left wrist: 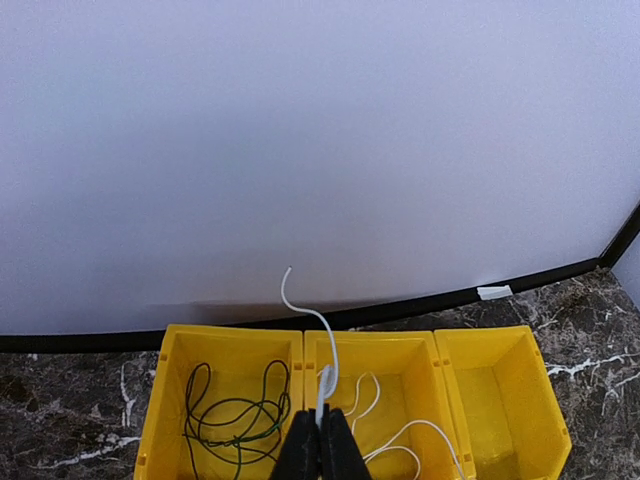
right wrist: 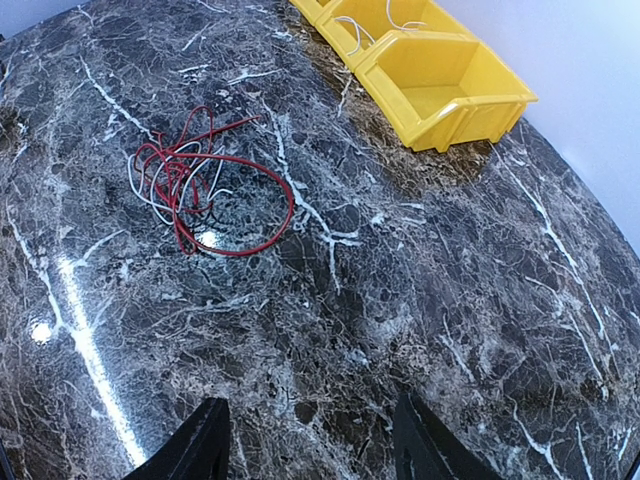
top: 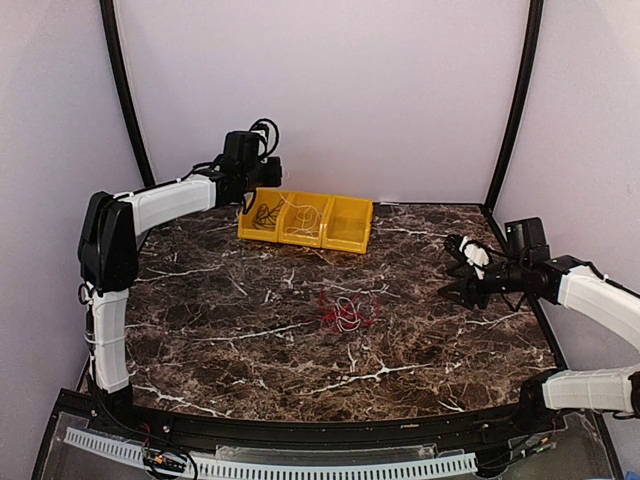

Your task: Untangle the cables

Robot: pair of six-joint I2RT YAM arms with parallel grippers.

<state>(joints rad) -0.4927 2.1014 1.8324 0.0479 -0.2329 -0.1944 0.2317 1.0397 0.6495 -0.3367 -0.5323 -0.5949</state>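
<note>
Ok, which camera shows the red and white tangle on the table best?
The right wrist view: the tangle lies close and sharp, with red loops and white strands told apart. The top external view shows it only as a small clump mid-table. The left wrist view misses it, showing the yellow bins instead.

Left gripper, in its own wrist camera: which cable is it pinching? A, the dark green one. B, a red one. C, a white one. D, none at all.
C: the left gripper is shut on a white cable that curls up from between its fingers, above the middle compartment of the yellow bin.
</note>
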